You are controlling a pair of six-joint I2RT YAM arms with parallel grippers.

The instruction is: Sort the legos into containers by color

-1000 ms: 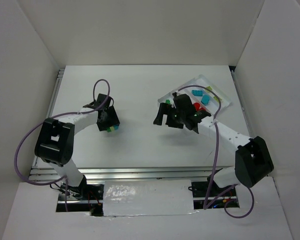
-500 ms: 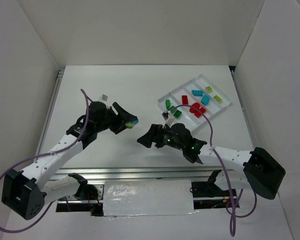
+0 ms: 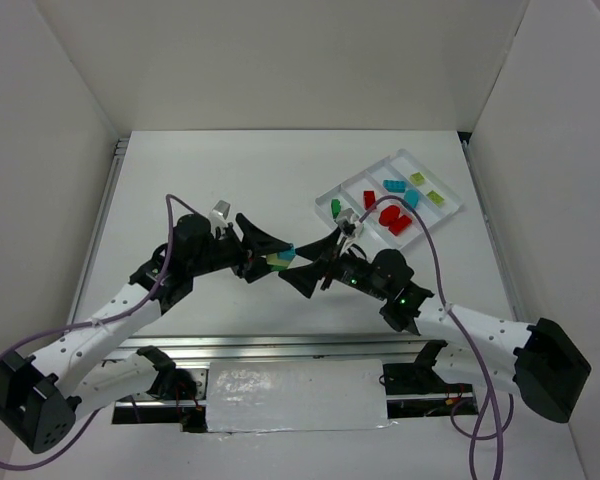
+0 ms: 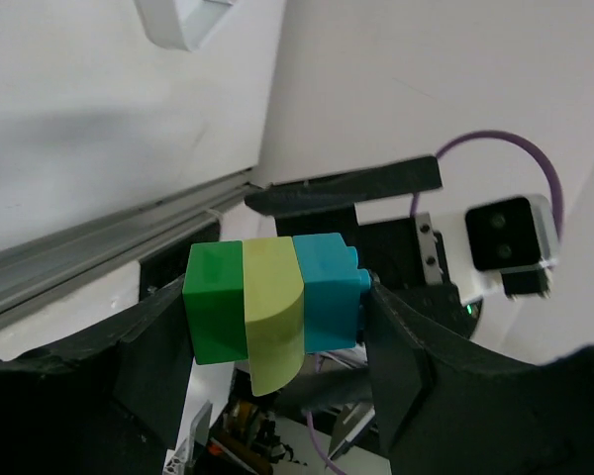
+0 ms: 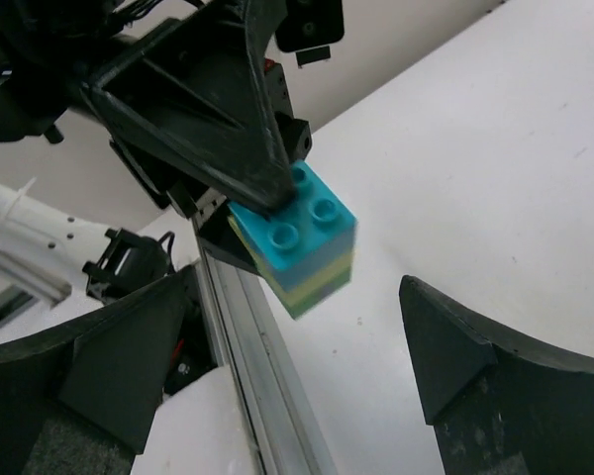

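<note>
Top view: brick stack (image 3: pixel 279 260) mostly in view at left gripper's fingertips, green end visible

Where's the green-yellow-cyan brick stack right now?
In the top view, the brick stack is near the middle of the picture, clamped in the left gripper. The open right gripper is just to its right, and the white tray lies farther right.

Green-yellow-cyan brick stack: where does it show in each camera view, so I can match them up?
Top external: brick stack near picture centre.
Left wrist: brick stack mid-frame, green side left, cyan right.
Right wrist: brick stack centre-left, cyan studs toward the camera.
Shared landmark: the left end effector clamping it.
</note>
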